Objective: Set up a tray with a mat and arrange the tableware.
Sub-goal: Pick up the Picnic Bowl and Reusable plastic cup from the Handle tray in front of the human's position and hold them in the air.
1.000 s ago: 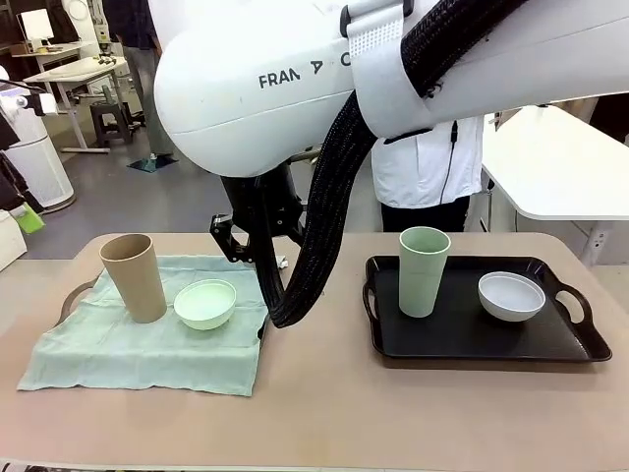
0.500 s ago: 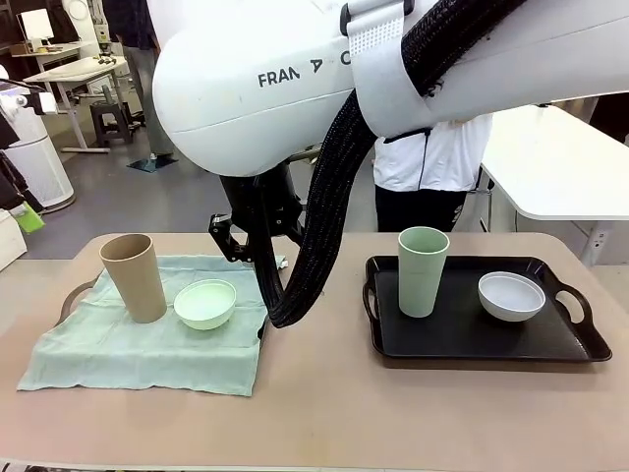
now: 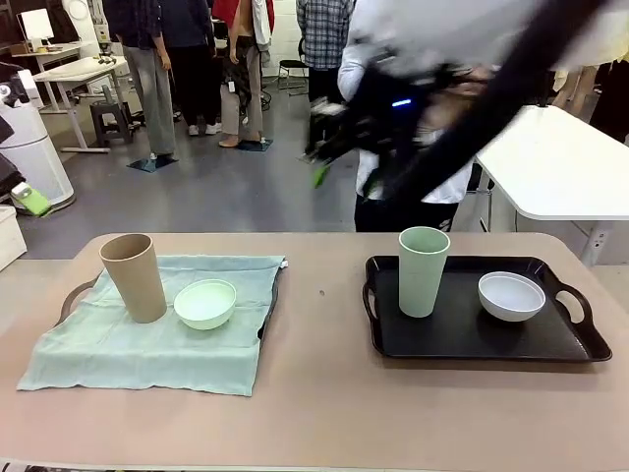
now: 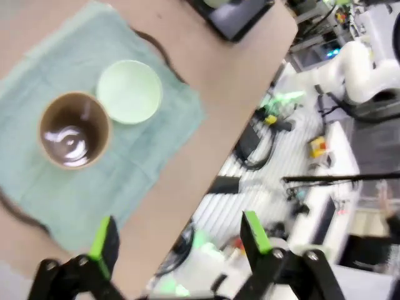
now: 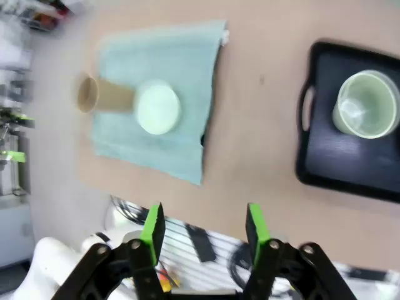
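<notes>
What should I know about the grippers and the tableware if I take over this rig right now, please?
Left gripper: open, empty, high above the table's left end.
Right gripper: open, empty, high above the table.
Tan cup and mint bowl: upright on the green mat, which covers the left tray.
Pale green cup and white bowl: on the bare black tray.
Done: the matted tray looks set.
Left: possibly a mat for the black tray; check before moving.

Tan cup [image 3: 135,277], mint green bowl [image 3: 204,303], pale green mat [image 3: 147,349], pale green cup [image 3: 423,270], white bowl [image 3: 511,295], black tray [image 3: 462,336], beige bench [image 3: 324,403].
</notes>
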Controlling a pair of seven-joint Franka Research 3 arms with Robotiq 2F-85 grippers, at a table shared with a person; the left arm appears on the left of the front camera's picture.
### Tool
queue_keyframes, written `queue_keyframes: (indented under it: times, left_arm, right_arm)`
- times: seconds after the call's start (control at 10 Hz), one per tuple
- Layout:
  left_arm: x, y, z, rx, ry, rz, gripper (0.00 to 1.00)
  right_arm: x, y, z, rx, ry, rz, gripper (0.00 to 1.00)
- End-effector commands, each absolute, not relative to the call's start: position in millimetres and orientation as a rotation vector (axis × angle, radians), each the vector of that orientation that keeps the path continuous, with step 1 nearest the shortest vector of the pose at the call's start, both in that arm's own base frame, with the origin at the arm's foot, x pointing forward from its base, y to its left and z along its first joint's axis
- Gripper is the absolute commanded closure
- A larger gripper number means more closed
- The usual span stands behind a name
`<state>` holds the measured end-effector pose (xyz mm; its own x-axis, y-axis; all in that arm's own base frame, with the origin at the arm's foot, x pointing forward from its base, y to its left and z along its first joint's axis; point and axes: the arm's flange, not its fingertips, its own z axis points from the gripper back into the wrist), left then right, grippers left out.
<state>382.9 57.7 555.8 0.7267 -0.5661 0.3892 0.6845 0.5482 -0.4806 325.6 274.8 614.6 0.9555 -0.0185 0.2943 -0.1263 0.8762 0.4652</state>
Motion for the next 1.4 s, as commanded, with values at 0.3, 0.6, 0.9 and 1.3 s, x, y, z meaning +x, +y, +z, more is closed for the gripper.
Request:
queue_keyframes:
  times: [0.3,0.6,0.9,1.3]
  left_arm:
    - [384.4,51.7,552.3,-0.725,-0.188,-0.694,0.00]
    - [390.5,60.3,550.6,-1.022,-0.366,-0.463,0.00]
    - [387.3,85.3,530.1,-1.237,-0.322,-0.362,0.00]
    - [383.6,86.2,523.9,-1.241,-0.316,-0.380,0.00]
  right_arm:
    - [302.4,184.6,600.8,0.683,-0.348,-0.009,0.31]
    - [328.7,74.1,584.3,1.477,-0.222,-0.015,0.31]
    - [338.0,-13.5,561.8,1.533,-0.248,-0.223,0.31]
    - [327.1,-43.8,563.7,1.569,-0.298,-0.212,0.31]
